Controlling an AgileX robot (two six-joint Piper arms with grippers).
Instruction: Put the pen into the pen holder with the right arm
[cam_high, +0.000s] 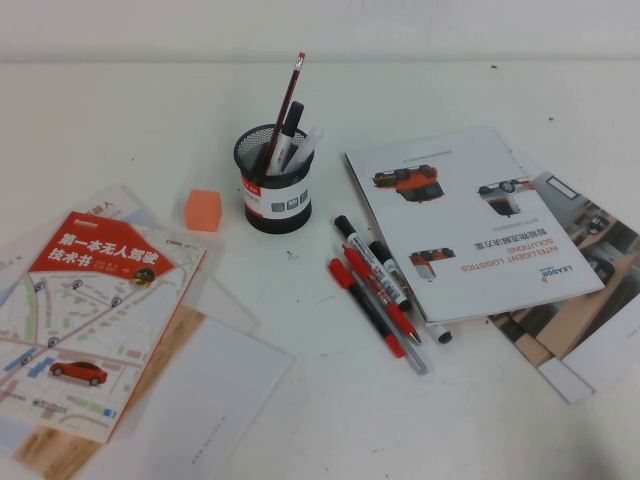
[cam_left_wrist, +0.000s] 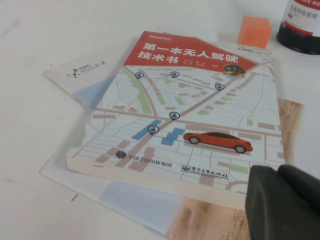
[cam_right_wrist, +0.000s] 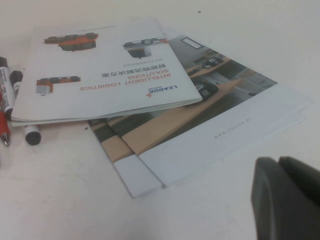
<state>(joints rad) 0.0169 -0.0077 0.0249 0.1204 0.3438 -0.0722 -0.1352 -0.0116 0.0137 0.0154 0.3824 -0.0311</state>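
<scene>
The pen, red-capped and dark-barrelled, lies on the white table at the near-left edge of a loose cluster of pens, untouched, just in front of the mesh pen holder (already stocked with several others). The right gripper waits well apart beside the brochures, the left gripper in front of a map-covered book; whether either is open, I cannot tell.

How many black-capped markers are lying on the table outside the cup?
2: a marker beside the red pen, another marker partly under the brochure. More could hide there. Left gripper in front of the book, right gripper by that brochure.
</scene>
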